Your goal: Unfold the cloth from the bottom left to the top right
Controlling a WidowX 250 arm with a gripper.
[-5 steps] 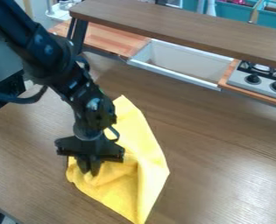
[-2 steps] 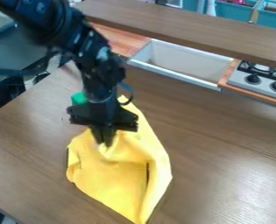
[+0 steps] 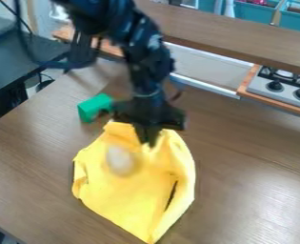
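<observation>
My gripper point(image 3: 149, 139) hangs over the upper part of the yellow cloth point(image 3: 130, 190), shut on its top edge right of centre. From the fingertips the cloth drapes down toward the table's front, its lowest corner pointing at the bottom of the view. Folds run down its right side, with a dark narrow gap there. A pale round blurred thing point(image 3: 120, 160) shows against the cloth, left of and below the fingertips; I cannot tell what it is.
A green block point(image 3: 95, 107) lies on the wooden table point(image 3: 254, 181) left of my gripper. Behind are a raised wooden shelf point(image 3: 222, 38), a white sink basin point(image 3: 206, 71) and a toy stove point(image 3: 282, 86).
My gripper has moved up and to the right, drawing the cloth's upper part with it. The cloth has spread wider on its right side. The green block and the pale thing have come into sight.
</observation>
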